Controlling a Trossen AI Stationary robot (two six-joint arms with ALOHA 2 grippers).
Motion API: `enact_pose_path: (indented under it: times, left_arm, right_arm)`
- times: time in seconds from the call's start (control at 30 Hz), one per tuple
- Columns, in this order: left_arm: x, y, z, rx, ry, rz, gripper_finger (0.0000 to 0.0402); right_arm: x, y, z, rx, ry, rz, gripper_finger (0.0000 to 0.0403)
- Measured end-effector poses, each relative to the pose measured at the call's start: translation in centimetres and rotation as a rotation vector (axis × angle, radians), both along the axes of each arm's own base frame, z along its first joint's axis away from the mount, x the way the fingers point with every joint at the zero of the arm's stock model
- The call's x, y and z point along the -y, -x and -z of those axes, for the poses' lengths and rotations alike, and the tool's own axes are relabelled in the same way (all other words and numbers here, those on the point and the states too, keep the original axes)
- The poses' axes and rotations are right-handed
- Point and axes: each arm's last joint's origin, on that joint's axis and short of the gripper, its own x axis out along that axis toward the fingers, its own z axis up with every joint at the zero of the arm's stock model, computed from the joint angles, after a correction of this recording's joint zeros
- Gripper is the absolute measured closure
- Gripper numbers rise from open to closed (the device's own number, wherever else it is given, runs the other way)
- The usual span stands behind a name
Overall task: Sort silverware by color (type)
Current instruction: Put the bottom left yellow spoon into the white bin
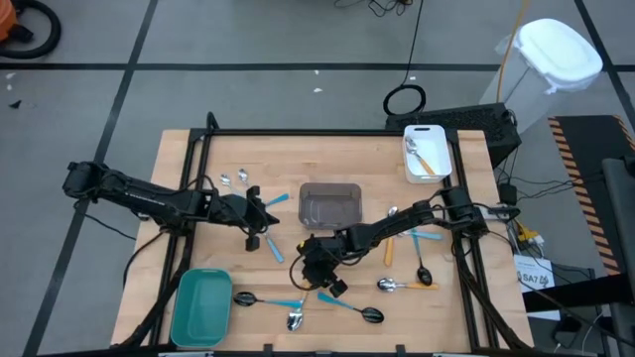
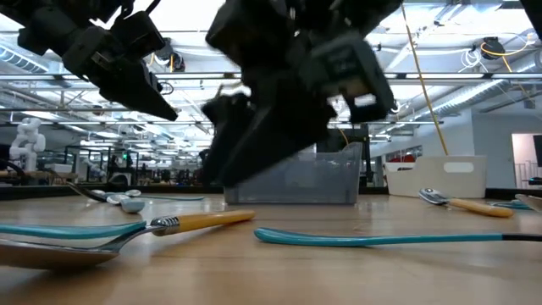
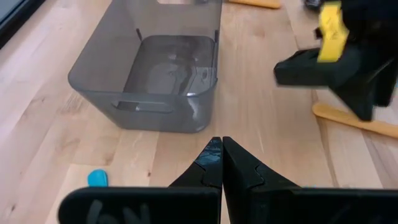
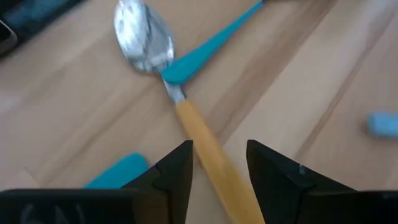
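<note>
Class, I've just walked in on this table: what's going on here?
Two robot arms are sorting spoons scattered over a wooden table. The right gripper is open, poised over an orange-handled silver spoon whose handle runs between its fingers, not yet gripped. The left gripper is shut and empty, near the grey bin. A white bin already holds spoons; the teal bin looks empty.

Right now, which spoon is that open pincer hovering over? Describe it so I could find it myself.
Start at the grey see-through bin mid-table, then come toward the front edge, past the right pincer. Between its open fingers lies the silver spoon with an orange handle. Unlike its neighbours, a blue handle crosses its neck.
</note>
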Motion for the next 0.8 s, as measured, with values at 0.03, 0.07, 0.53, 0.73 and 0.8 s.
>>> enact_pose_path:
  times: [0.03,0.07,0.53,0.73,0.8]
  left_arm:
    - [0.0,0.0,0.1,-0.009,-0.002,0.001,0.0401]
    - [0.0,-0.1,0.1,-0.011,-0.003,0.001,0.0401]
    - [0.0,-0.3,0.1,-0.017,-0.003,0.001,0.0401]
    - [0.0,-0.3,0.1,-0.017,-0.003,0.001,0.0401]
    - [0.0,-0.3,0.1,-0.017,-0.003,0.001,0.0401]
  right_arm:
    - [0.1,-0.1,0.5,-0.011,-0.001,-0.002,0.0257]
    - [0.1,-0.1,1.0,-0.019,-0.011,-0.01,0.0257]
    - [1.6,-0.2,2.0,-0.076,0.015,-0.002,0.031]
    - [1.6,0.1,2.0,-0.091,0.049,-0.038,0.0354]
    - [1.7,0.2,2.1,-0.092,0.059,-0.052,0.0358]
